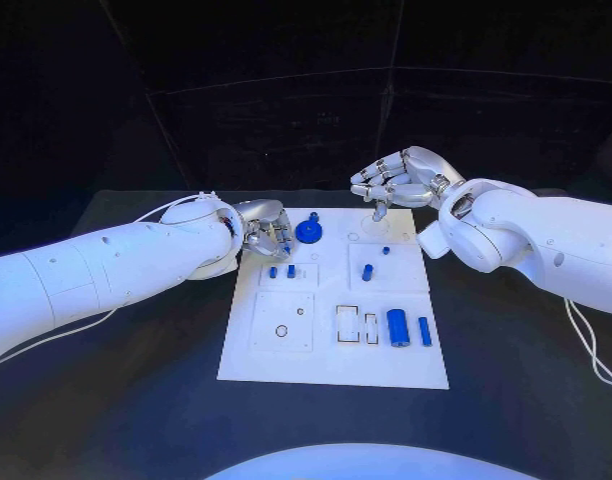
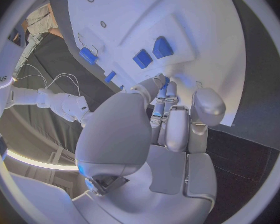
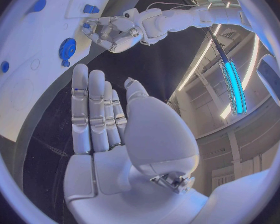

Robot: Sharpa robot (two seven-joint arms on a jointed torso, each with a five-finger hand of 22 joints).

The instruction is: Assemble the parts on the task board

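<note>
Head view shows the black tabletop [image 1: 133, 400] with the white task board [image 1: 335, 365] lying flat in the middle of it. The left hand [image 1: 263, 232] sits at the far left edge of the board, low and close to it. Its fingers are curled toward the board, but I cannot tell if they hold anything. The right hand [image 1: 400, 182] hangs over the far edge of the board, a bit to the right. Its fingers are bent a little and apart, and it holds nothing; the right wrist view shows the same hand [image 3: 102, 114] with straight, bare fingers. The big blue round part [image 1: 312, 232], which looks like a gear, stands near the far left corner of the board, just beside the left hand and to its right. So the left hand is the closer one to it, and the right hand is farther off. Two small blue parts [image 1: 280, 271] stand just nearer than the left hand. A long blue part [image 1: 397, 327] and a thinner blue part [image 1: 424, 331] lie on the near right side of the board, their long sides running from near to far, well apart from both hands. I think the left hand is best placed for the gear.
</note>
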